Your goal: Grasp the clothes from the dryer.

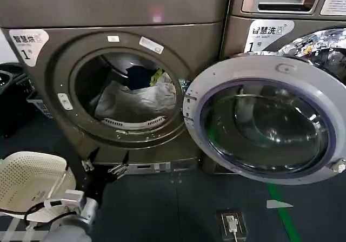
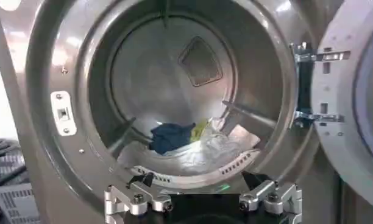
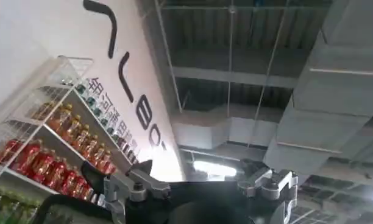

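1. The clothes [image 1: 135,96] are seen left of centre in the head view, piled inside the dryer [image 1: 108,63] drum behind its swung-open door [image 1: 265,117].
2. The left gripper [image 2: 202,185] is held released and empty before the drum opening.
3. The right gripper [image 3: 198,176] is pointed at the ceiling, fingers spread, nothing held.
4. A white basket [image 1: 30,180] is seen at lower left.

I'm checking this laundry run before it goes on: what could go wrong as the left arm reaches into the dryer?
1. The left gripper, open, sits low before the drum; it may catch the lower rim.
2. The white cloth lies just inside the rim, with a dark blue garment behind: one grasp may leave some behind.
3. The open door hangs close on the right and could be bumped.
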Motion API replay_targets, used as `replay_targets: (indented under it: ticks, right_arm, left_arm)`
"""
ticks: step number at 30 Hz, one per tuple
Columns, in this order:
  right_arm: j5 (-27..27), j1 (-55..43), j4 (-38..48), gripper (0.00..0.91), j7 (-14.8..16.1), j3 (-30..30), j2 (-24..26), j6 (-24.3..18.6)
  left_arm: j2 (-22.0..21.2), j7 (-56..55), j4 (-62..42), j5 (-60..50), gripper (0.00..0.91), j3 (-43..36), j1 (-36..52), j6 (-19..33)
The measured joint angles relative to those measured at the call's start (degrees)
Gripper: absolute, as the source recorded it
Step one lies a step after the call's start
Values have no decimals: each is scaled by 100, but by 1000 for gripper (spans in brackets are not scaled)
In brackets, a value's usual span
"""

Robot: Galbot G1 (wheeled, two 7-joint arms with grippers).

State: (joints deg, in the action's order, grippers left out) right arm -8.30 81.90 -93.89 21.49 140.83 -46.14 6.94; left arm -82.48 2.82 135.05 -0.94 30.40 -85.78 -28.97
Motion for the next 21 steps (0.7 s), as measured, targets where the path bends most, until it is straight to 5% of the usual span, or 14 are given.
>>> replay_targets:
  ticks: [21]
  right_arm:
    - [-4, -20, -33, 907, 51, -13, -49, -10]
  left_arm:
    - [-11, 37, 20, -20, 907, -24, -21, -15]
